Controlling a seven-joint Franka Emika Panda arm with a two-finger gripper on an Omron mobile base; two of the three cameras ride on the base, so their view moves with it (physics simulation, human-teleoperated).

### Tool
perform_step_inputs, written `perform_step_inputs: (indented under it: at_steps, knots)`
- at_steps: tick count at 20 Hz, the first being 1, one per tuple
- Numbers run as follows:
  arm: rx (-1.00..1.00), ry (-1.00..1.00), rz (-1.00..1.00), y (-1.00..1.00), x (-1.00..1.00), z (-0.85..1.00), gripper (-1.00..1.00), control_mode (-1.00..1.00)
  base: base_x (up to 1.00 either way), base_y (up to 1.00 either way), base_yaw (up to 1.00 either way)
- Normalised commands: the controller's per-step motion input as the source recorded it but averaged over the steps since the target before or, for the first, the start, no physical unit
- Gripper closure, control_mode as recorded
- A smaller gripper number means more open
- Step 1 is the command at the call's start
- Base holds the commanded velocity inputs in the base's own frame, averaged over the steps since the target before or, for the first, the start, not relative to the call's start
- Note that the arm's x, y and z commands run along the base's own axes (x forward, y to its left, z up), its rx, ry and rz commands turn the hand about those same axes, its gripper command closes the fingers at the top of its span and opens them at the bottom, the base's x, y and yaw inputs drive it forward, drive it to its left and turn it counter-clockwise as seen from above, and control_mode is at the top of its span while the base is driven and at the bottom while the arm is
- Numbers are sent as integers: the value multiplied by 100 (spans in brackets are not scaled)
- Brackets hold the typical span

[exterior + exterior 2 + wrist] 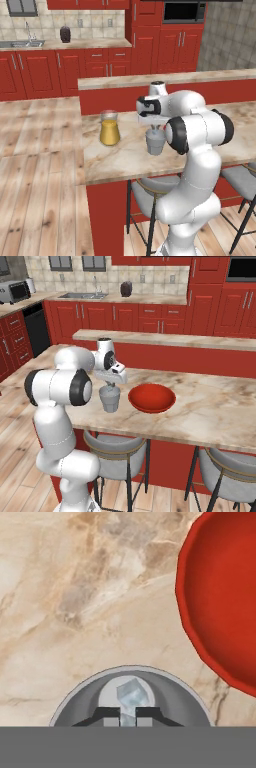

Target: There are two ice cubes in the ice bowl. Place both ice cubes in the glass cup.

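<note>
A: The gripper (128, 713) holds its jaws narrow on an ice cube (131, 698), right above the glass cup (131, 684).

B: From the base, the ice bowl (152, 397) stands beside the cup on the marble counter (210, 411); red cabinets (125, 317) behind.

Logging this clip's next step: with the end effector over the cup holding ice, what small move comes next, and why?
Probably open the end effector: in the hand view its tips pinch an ice cube right above the cup, so letting go should drop it in. The bowl looks empty, so this may be the last cube.
</note>
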Motion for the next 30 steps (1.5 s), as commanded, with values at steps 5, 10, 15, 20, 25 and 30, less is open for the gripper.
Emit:
perform_step_inputs:
  at_steps: [5, 10, 15, 20, 25, 30]
  knots:
    - [0, -5, 0, 0, 0, -5, 100, -100, 0, 0, 0]
    - [0, -6, 0, 0, 3, 0, 100, -100, 0, 0, 0]
    - [0, -3, 0, 0, 0, 0, -100, -100, 0, 0, 0]
    - [3, -10, 0, 1, -57, 66, -100, -100, 0, 0, 0]
    - [0, -12, 2, 32, -100, 59, -100, -100, 0, 0, 0]
    - [0, -3, 3, 12, -100, 6, -100, -100, 0, 0, 0]
